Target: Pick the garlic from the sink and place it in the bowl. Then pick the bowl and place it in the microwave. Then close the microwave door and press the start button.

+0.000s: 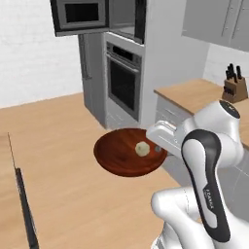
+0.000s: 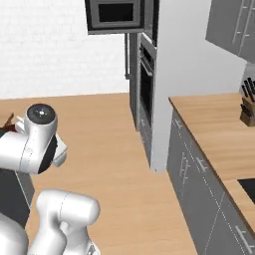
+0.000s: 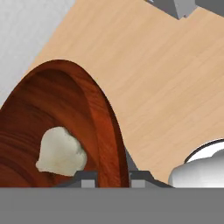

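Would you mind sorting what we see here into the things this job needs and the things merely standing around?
Job:
bowl, gripped at its rim by the gripper
garlic, lying in the bowl
microwave
microwave door, open

Standing around:
oven
knife block
counter

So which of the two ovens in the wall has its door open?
The top one, the microwave. Its microwave door is swung out to the side. The bigger oven underneath, with the glass window, is closed.

Seeing 1 bowl (image 1: 127, 154) w/ 1 garlic (image 1: 142, 149) in it, 1 microwave (image 1: 80, 16), 1 oven (image 1: 123, 81), 1 knife block (image 1: 234, 86).
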